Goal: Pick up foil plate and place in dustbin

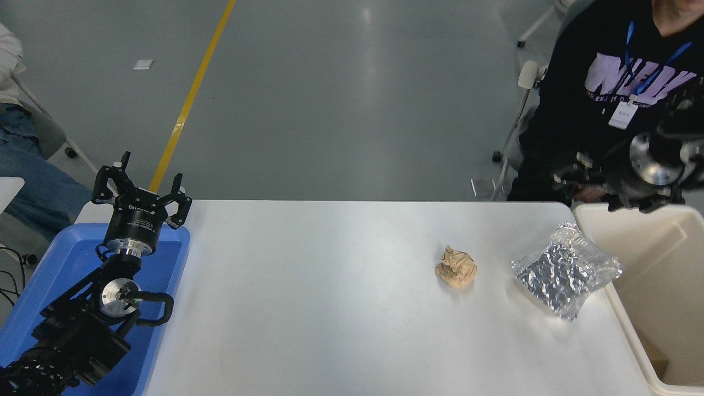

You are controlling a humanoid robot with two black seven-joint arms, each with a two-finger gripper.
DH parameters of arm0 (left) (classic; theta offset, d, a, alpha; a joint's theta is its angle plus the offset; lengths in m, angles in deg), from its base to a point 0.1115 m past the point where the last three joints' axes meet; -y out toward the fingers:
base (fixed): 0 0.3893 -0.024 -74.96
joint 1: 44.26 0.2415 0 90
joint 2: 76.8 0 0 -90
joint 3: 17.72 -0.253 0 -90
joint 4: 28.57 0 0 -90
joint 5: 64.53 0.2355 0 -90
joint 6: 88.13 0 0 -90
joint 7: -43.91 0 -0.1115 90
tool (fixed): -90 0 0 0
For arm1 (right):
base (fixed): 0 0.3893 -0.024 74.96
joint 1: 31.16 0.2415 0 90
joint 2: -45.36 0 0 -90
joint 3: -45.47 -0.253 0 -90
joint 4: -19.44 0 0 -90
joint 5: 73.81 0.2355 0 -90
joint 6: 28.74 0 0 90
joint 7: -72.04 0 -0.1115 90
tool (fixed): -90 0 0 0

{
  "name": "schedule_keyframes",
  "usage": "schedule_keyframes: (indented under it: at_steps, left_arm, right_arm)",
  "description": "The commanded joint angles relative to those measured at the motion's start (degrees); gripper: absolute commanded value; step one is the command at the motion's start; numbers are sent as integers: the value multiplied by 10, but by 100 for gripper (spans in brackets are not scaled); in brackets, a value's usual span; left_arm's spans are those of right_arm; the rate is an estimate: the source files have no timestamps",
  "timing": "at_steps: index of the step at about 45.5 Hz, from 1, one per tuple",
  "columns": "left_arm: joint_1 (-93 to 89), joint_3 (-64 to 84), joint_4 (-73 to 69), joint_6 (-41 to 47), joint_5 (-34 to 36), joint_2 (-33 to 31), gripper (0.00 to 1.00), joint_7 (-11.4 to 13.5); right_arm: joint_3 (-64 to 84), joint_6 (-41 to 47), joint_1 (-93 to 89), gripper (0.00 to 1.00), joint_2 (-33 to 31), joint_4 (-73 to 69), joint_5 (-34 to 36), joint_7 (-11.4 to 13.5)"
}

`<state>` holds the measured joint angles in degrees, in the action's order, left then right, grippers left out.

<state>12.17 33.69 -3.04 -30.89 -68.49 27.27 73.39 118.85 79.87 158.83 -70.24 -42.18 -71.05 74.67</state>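
Head view, foil plate (566, 270) on white table (330, 308) at three o'clock beside dustbin (657, 286), right gripper (577, 175) above, jaws unclear, left gripper (142, 192) parked, jaws wide.

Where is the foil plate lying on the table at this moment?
In the head view, the foil plate lies on the right part of the white table, between the crumpled paper ball and the dustbin, close beside the dustbin's rim.

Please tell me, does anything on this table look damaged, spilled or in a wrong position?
Nothing is spilled. The foil plate is crinkled and lies at an angle, its corner reaching the dustbin rim. A crumpled paper ball lies loose to its left. The left gripper is parked over the blue tray.
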Motion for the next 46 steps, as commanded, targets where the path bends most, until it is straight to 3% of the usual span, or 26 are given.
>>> schedule_keyframes:
  at_steps: [1,4,15,37,46]
  left_arm:
    - [-1,0,0,0,0,0,99,0]
    - [-1,0,0,0,0,0,99,0]
    - [-1,0,0,0,-1,0,99,0]
    - [-1,0,-1,0,0,-1,99,0]
    - [-2,0,-1,0,0,-1,99,1]
  right_arm:
    - [-42,-41,-121,100,-9,59,-28,2]
    - [-49,-44,-145,100,-9,83,-21,3]
    - [-104,-46,-262,100,-7,206,30,51]
    - [-188,-65,-340,100,8,234,40,53]
    - [-193,-83,-403,98,40,302,40,71]
